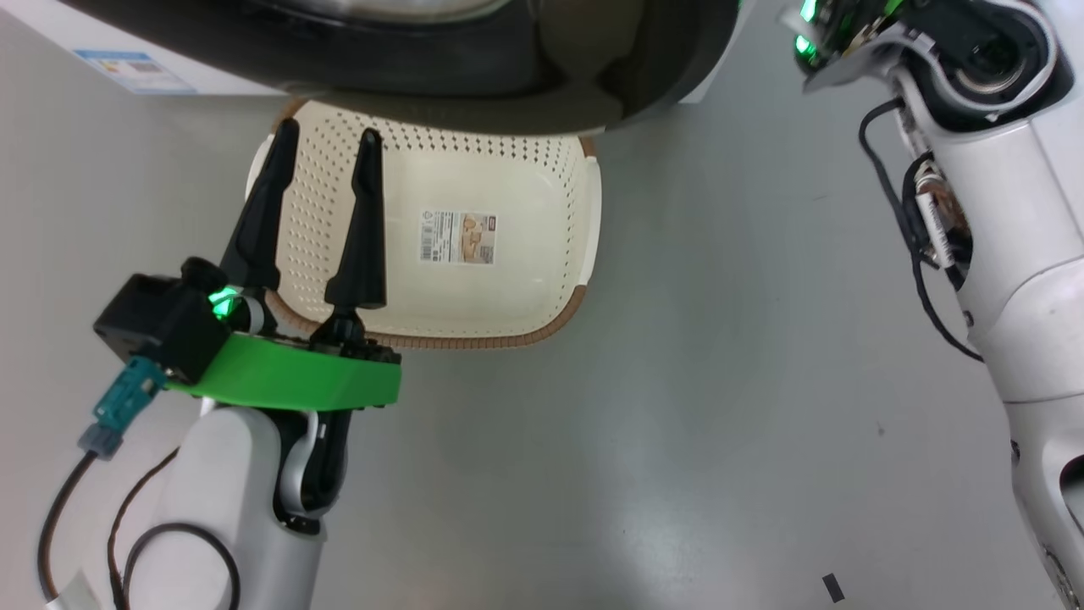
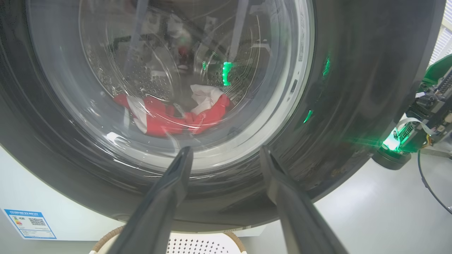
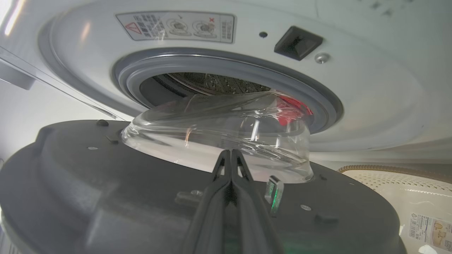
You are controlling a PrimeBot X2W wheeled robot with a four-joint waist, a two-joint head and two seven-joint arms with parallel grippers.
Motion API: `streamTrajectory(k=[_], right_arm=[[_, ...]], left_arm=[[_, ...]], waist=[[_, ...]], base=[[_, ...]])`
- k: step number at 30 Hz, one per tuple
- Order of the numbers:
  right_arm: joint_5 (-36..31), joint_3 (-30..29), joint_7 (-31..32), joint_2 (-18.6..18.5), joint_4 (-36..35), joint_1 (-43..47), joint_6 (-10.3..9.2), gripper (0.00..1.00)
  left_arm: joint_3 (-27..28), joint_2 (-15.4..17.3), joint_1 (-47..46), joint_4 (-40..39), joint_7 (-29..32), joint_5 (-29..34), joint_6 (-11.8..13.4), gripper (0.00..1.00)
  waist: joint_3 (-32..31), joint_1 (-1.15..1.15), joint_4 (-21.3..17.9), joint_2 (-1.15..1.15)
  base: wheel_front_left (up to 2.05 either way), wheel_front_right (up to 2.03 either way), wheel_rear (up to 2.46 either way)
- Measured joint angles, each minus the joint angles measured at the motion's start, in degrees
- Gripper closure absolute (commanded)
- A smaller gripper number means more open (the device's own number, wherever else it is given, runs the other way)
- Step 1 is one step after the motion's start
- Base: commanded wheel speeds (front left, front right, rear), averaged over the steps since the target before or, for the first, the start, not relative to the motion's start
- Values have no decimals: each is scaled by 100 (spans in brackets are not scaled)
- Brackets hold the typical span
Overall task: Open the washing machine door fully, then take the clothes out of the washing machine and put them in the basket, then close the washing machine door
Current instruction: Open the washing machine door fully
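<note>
The washing machine door (image 3: 88, 169) stands partly open, its black inner face and clear glass bowl (image 3: 219, 123) towards the right wrist view. My right gripper (image 3: 227, 152) is shut, holding nothing, with its tips at the door's inner face by the base of the bowl. Behind it are the washing machine (image 3: 370, 88), its grey gasket and its drum. The red and white clothes (image 2: 169, 116) lie in the drum, seen through the glass. My left gripper (image 1: 329, 129) is open and empty above the basket (image 1: 593, 212), just below the door (image 1: 508, 85).
Grey floor spreads in front of and to the right of the basket. My right arm (image 1: 1016, 254) rises along the right side, with loose black cables. A blue label (image 2: 30, 223) marks the machine's white base. The basket holds nothing but a paper label (image 1: 457, 237).
</note>
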Motion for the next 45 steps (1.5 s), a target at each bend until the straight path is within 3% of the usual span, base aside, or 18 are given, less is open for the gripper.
streamTrajectory(k=[24,28,30,37,45], right_arm=[[-10,279,82,121,67,468,0,100],[-159,259,-151,134,65,468,0,100],[-331,253,-427,135,-3,470,0,0],[-877,279,-1200,-30,-331,704,0,0],[-2370,865,-2674,-549,-598,955,1,0]], left_arm=[[119,1,176,204,0,125,-1,0],[127,1,177,209,0,130,-2,0],[146,1,177,209,0,143,-22,0],[246,1,179,148,0,142,-52,0],[367,0,212,-54,0,138,-52,0]], waist=[[-568,0,-208,0],[-572,0,-214,0],[-566,0,-222,0],[-524,0,-276,0],[-501,0,-352,0]], base=[[0,0,0],[0,0,0],[0,0,0],[0,0,0],[0,0,0]])
